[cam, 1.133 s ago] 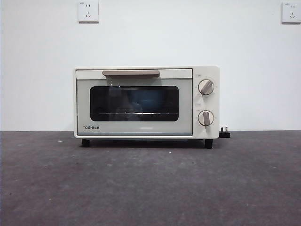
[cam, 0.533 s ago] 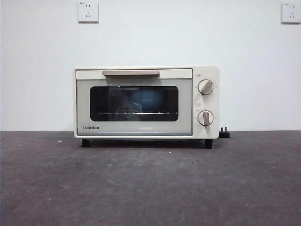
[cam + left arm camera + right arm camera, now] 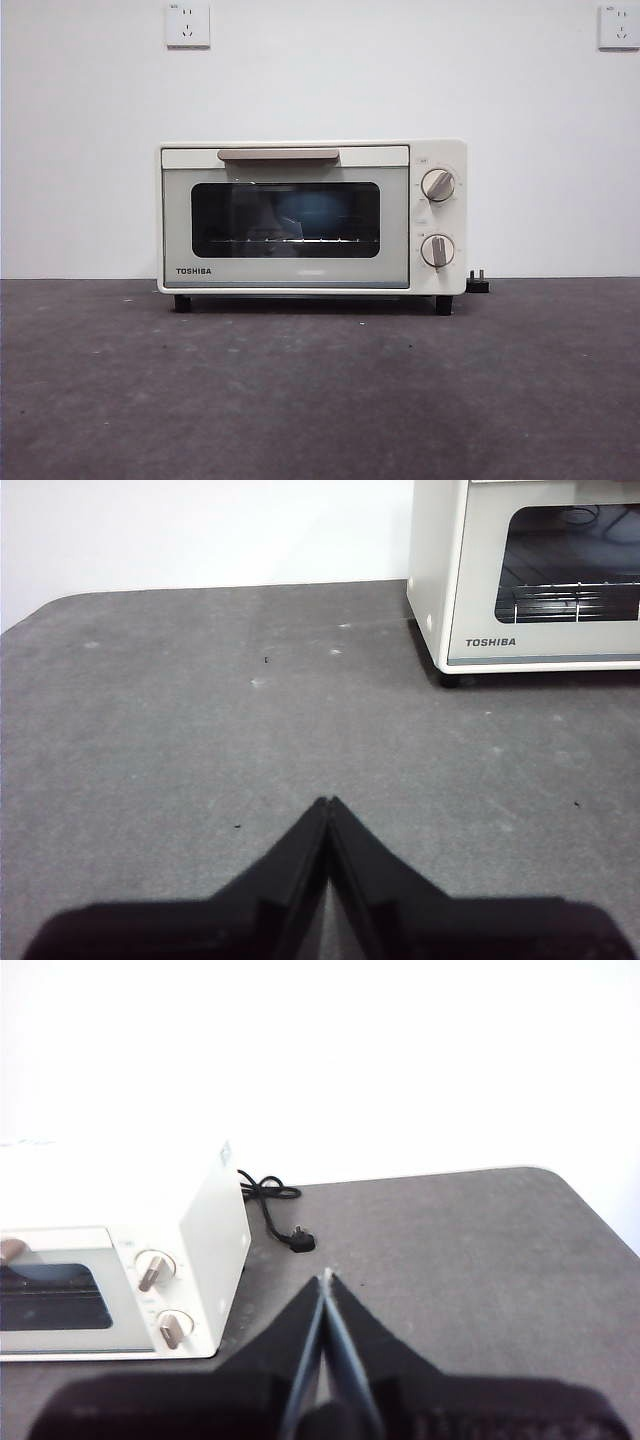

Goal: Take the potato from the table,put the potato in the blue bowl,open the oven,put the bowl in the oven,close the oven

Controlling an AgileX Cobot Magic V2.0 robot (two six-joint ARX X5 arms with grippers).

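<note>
The cream-white oven (image 3: 290,272) stands at the back of the dark grey table (image 3: 320,390), its glass door shut and the beige handle (image 3: 278,154) up. Through the glass, a blue bowl (image 3: 315,213) shows dimly on the rack. The potato is hidden. My left gripper (image 3: 328,802) hovers shut over bare table, well in front of and left of the oven (image 3: 480,580). My right gripper (image 3: 326,1275) is shut too, held above the table to the right of the oven (image 3: 200,1220). Neither arm shows in the front view.
A black power cord (image 3: 268,1195) with its plug (image 3: 300,1241) lies behind the oven's right side; the plug (image 3: 478,283) peeks out in the front view. Two wall sockets (image 3: 188,24) (image 3: 620,26) sit high on the white wall. The table's rounded corner (image 3: 40,610) shows far left.
</note>
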